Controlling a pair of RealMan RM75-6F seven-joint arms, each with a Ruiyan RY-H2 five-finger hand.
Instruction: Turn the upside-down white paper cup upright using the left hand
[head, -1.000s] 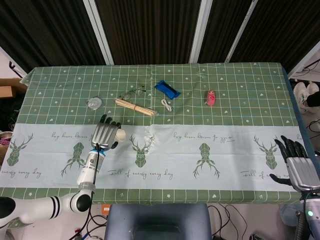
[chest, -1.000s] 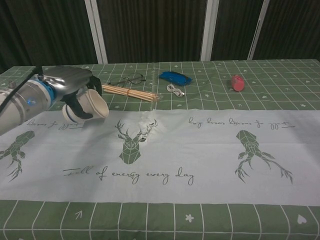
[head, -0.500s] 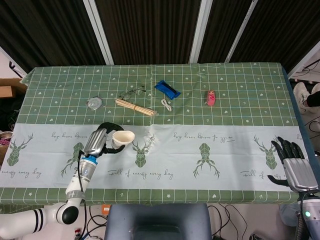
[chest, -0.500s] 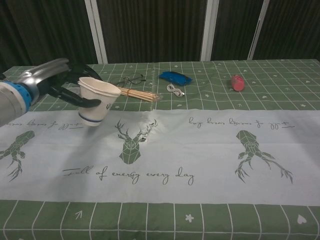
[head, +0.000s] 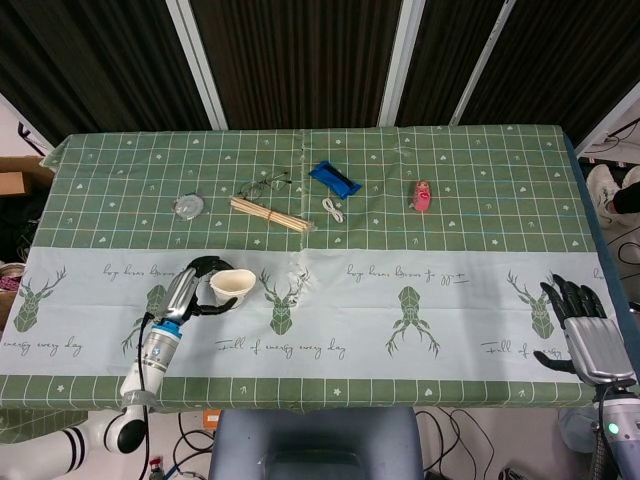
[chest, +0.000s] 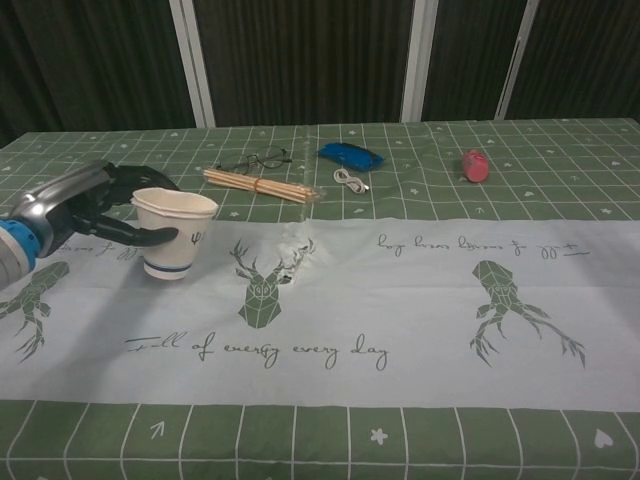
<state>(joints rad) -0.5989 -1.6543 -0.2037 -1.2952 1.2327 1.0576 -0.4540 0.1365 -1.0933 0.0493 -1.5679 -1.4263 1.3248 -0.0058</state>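
The white paper cup (chest: 172, 232) with a blue band near its base is held mouth up at the left of the table, its open rim (head: 233, 282) facing the head camera. My left hand (chest: 95, 205) wraps around it from the left, fingers curled on its side (head: 196, 290). Whether the cup's base rests on the white cloth strip I cannot tell. My right hand (head: 588, 330) lies at the table's right edge with its fingers spread and nothing in it; the chest view does not show it.
Behind the cup lie a bundle of wooden sticks (chest: 258, 184), glasses (chest: 252, 159), a blue packet (chest: 350, 154), a white cable (chest: 351, 179) and a pink object (chest: 474, 164). A round grey lid (head: 188, 206) sits at the back left.
My left hand rotated the cup from lying sideways to mouth up, lifted it a little and drew back toward the near edge. The right hand barely shifted.
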